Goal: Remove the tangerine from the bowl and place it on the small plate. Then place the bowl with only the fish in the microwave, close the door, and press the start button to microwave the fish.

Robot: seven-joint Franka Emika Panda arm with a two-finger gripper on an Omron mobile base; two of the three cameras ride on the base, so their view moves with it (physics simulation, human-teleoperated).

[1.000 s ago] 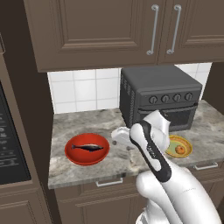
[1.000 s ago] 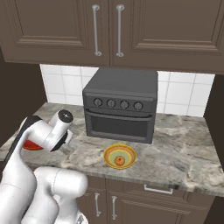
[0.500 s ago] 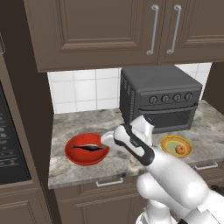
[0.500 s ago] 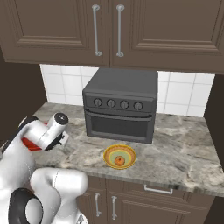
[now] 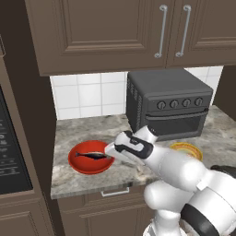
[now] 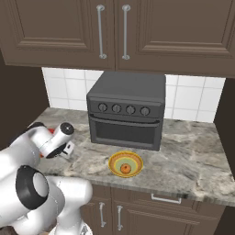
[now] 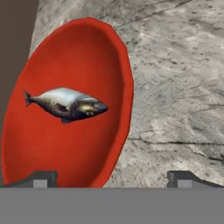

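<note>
Jaws spread and empty, straddling the near rim of the bowl (image 7: 65, 157). Fish (image 7: 65, 104) alone inside; tangerine (image 6: 125, 169) sits on the small plate (image 6: 125, 163). Pinch the rim squarely, lift level.

dark wood cabinets (image 6: 114, 32) | white tile backsplash (image 5: 90, 94) | grey marble counter (image 6: 193, 160)

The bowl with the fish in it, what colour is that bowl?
Bright glossy red, plain; the bowl shows best in the hand view.
</note>
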